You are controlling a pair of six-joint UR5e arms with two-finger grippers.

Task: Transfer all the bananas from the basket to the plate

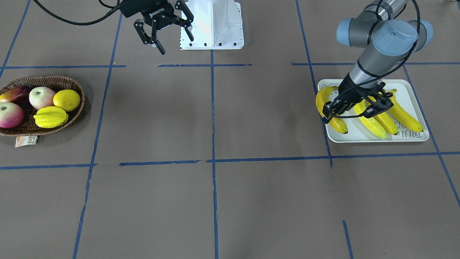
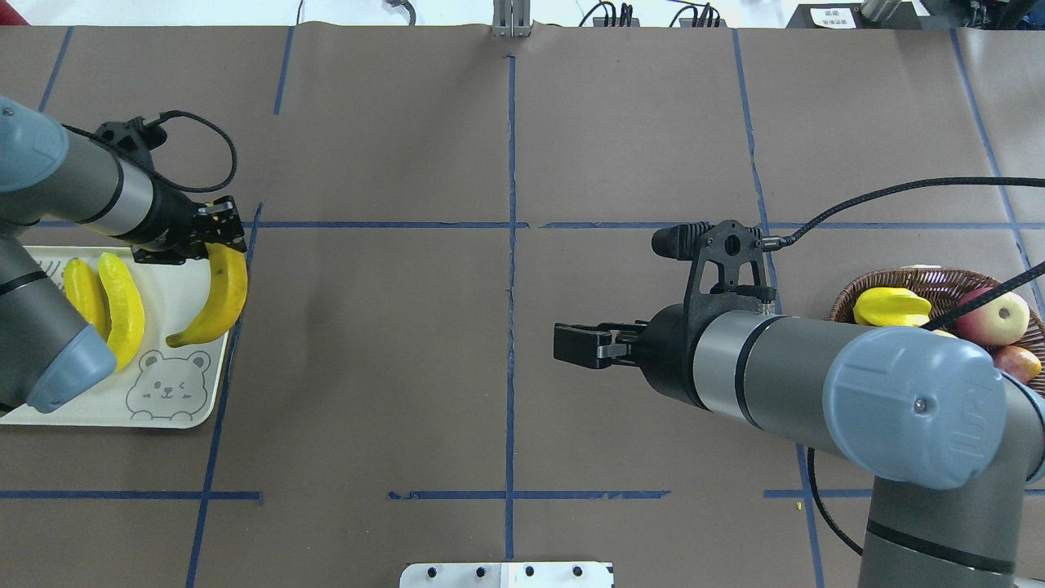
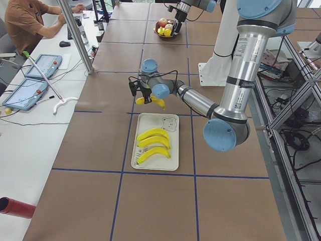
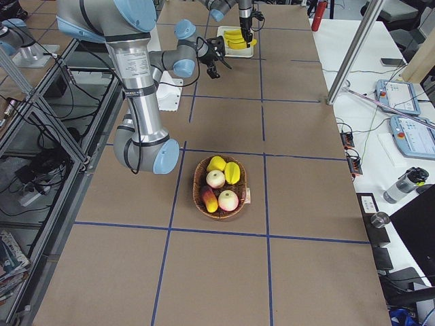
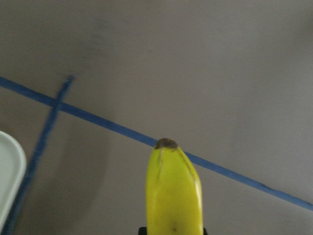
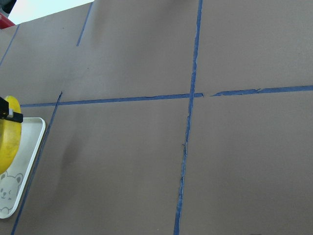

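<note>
At the left of the overhead view, the plate [image 2: 163, 420] already carries three bananas [image 3: 154, 143] lying side by side, though the arm hides one of them from above. Over the plate's edge nearer the table's middle, the left gripper [image 2: 219, 238] is clamped around the middle of the fourth banana [image 2: 219, 294]. That banana hangs with its lower tip above the plate and looks clear of it, so it is not yet set down. Mid-table, the right gripper [image 1: 176, 43] hovers with its fingers spread and nothing between them. At the far right, the basket [image 2: 914, 279] holds only a starfruit [image 2: 890, 307], a lemon [image 1: 67, 100], a mango and apples [image 2: 993, 317], with no banana in it. I judge the task nearly done: lowering and releasing this last one should finish it.
</note>
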